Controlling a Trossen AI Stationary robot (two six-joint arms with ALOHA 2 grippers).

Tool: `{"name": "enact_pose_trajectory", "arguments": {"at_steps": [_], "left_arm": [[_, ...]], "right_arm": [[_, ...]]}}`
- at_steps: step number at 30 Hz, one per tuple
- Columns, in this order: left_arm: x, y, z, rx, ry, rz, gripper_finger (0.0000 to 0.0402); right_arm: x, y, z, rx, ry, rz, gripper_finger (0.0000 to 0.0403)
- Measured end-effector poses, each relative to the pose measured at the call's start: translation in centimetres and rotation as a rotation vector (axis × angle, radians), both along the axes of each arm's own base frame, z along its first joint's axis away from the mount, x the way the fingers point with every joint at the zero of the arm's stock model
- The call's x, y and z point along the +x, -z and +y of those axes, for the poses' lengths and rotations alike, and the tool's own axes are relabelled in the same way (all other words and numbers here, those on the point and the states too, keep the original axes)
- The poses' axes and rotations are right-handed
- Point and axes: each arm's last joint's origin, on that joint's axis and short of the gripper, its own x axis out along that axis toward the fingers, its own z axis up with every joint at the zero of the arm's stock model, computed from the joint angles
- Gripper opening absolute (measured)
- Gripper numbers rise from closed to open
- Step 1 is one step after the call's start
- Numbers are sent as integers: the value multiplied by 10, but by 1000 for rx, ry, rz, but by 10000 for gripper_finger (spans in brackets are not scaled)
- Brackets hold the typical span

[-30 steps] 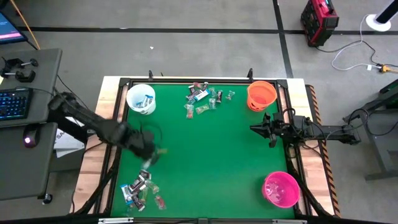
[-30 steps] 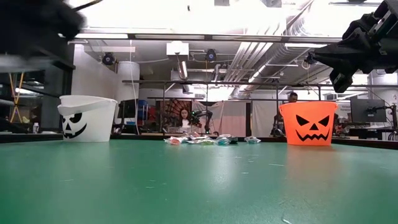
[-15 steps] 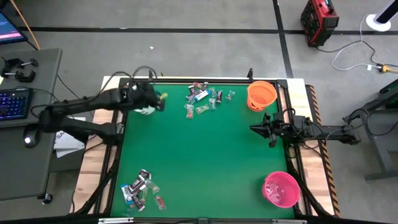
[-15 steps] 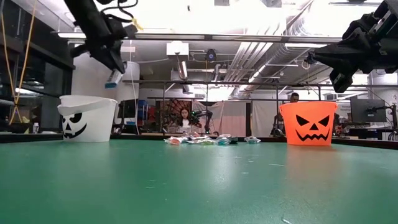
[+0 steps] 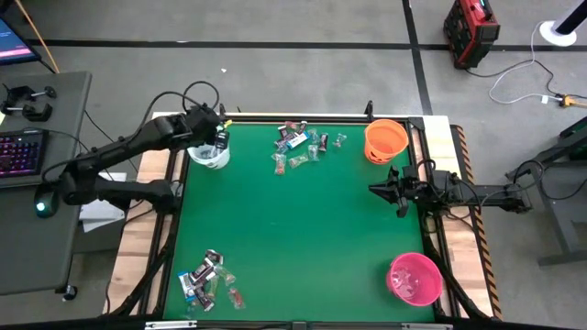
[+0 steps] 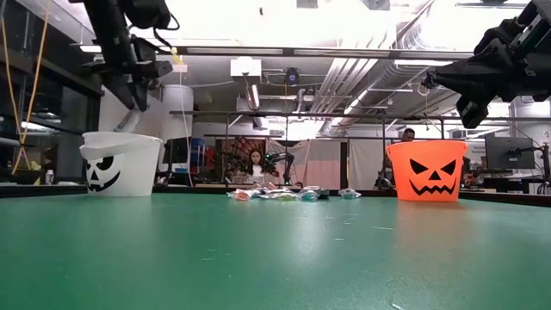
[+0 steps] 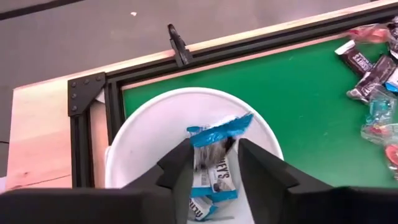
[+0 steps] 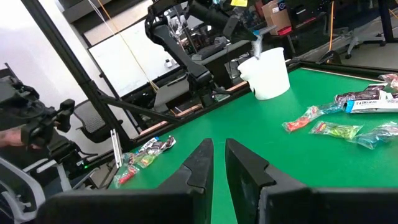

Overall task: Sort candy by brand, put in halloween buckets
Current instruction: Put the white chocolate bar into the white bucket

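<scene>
My left gripper point(image 7: 214, 149) hangs open over the white bucket point(image 5: 209, 151) at the table's far left and slants down into its mouth. A blue-and-white candy point(image 7: 214, 163) shows between and below the fingers, over the bucket's inside; another wrapper point(image 7: 199, 210) lies lower in it. The orange bucket point(image 5: 385, 139) stands far right and the pink bucket point(image 5: 413, 278) near right. Loose candy lies in a far-middle pile point(image 5: 303, 144) and a near-left pile point(image 5: 209, 278). My right gripper point(image 5: 374, 190) waits shut at the right edge, pointing level toward the left. My left gripper has its two fingers point(image 7: 180, 165) on either side of the blue-and-white candy, coming from above at a slant. I cannot tell whether they touch the wrapper or it hangs free inside the bucket's mouth.
A black frame point(image 7: 93, 93) rims the green table, with a clamp point(image 7: 178, 45) behind the white bucket. The middle of the green mat point(image 5: 303, 229) is bare. A desk with a keyboard point(image 5: 20, 151) stands left of the table. People sit in the room behind point(image 6: 256, 164).
My left gripper has swung from the table's left middle toward the far edge, rising and turning, and now stands over the white bucket. Half a second ago a blue-and-white candy hung from its fingers in the low view; now a wrapper still shows below them there.
</scene>
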Motion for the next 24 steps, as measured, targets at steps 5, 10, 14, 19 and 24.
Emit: {"name": "enact_pose_trajectory", "arguments": {"at_steps": [5,10,14,19,24], "left_arm": [[1,1,-1,-36,-5,-41,163],[7,-1,0,-75,32,-153,192],[32,-8,9,-81,154,-394,200],[74,10,25,-174,263,-381,200],[131,27,53,-263,405,-219,200]], "right_arm": [[0,0,0,0,0,1,35],[0,0,0,0,0,0,35],[0,0,0,0,0,0,35],[0,0,0,0,0,1,35],[0,0,0,0,0,0,35]]}}
